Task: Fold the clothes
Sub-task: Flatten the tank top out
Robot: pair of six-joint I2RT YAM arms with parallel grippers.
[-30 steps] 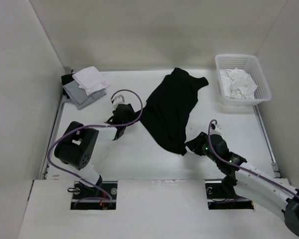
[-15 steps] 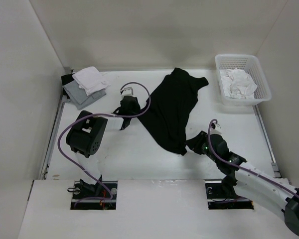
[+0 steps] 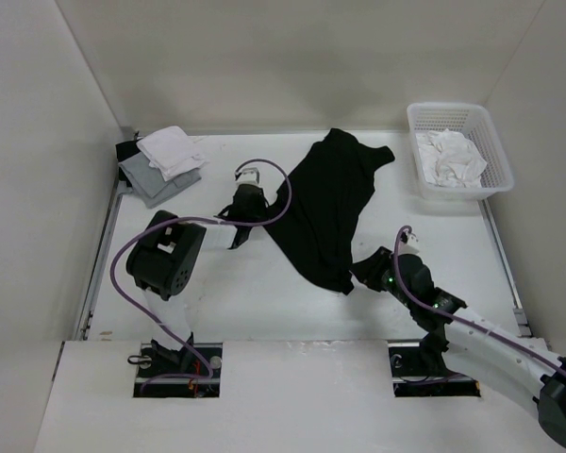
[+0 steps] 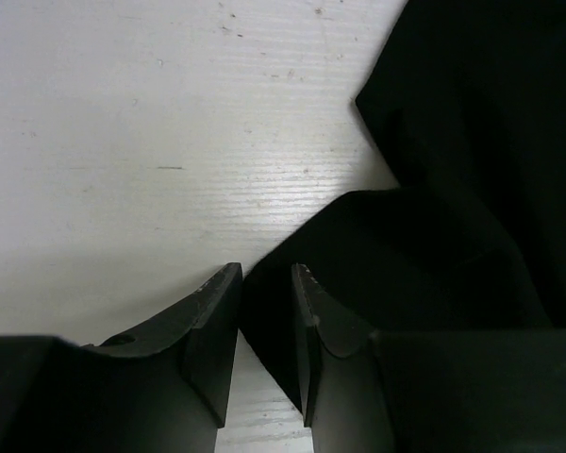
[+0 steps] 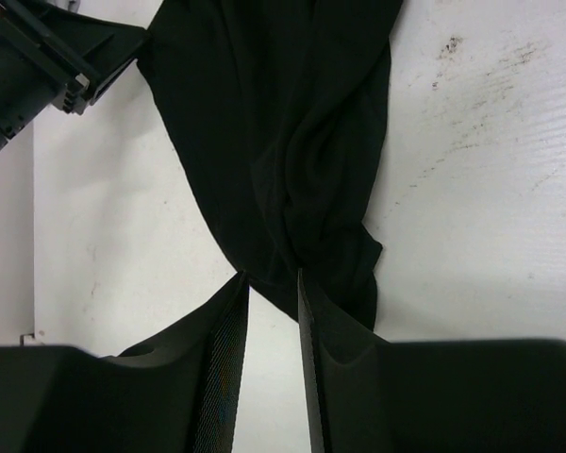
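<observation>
Lying crumpled on the white table [image 3: 217,302], the black T-shirt [image 3: 325,208] appears in the overhead view as a long bunched band. It runs from about 1 o'clock of the table's middle down to about 5 o'clock. That view shows both arms reaching to the shirt, but not how their jaws stand.

The left wrist view gives the close detail. The left gripper [image 4: 264,274] is at the shirt's 9 o'clock edge, and a folded corner of the fabric lies in the narrow gap between its fingers [image 4: 212,321]. Whether they pinch the fabric cannot be told.

The right wrist view shows the right gripper [image 5: 272,278] at the shirt's 5 o'clock end. Its jaws are narrowly apart, the twisted tip of the fabric sits between the fingertips, and bare table shows lower in the gap. A firm grip cannot be told here either. This view also catches the left gripper at its 10 o'clock corner, just beside the shirt's edge.

Only the wrist views reveal the table's dark specks and grey smudges [image 5: 448,42].

Only the overhead view takes in the rest of the scene:
- A white plastic basket [image 3: 453,195] stands in the 2 o'clock corner, holding a white cloth bundle [image 3: 453,156].
- A grey and white garment stack [image 3: 165,162] lies in the 10 o'clock corner.
- Plain pale walls [image 3: 264,57] close in the far side and both flanks.
</observation>
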